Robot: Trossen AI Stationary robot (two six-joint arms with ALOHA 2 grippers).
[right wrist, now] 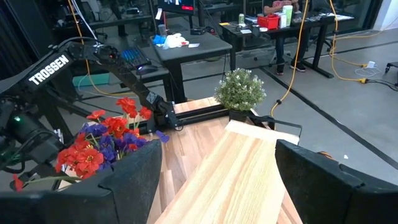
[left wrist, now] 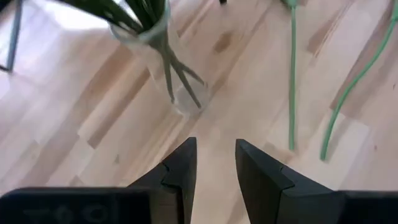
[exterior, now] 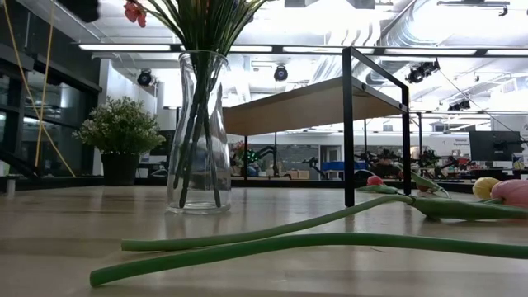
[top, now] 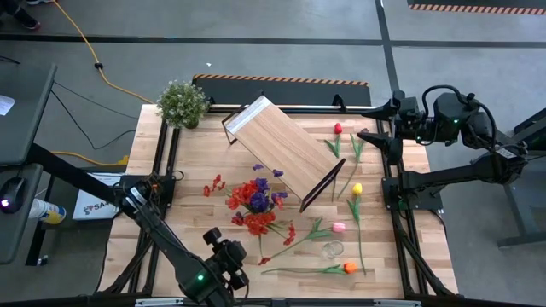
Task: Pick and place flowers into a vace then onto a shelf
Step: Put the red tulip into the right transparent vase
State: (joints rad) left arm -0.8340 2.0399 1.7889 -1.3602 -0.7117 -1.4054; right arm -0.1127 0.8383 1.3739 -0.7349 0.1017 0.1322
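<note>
The clear glass vase, packed with red and purple flowers, stands mid-worktop near the tilted light-wood shelf. The left hand, spread slightly and empty, hovers just beside it; closing off-centre could topple it onto the loose tulips. The right hand waits spread wide at the far right
</note>
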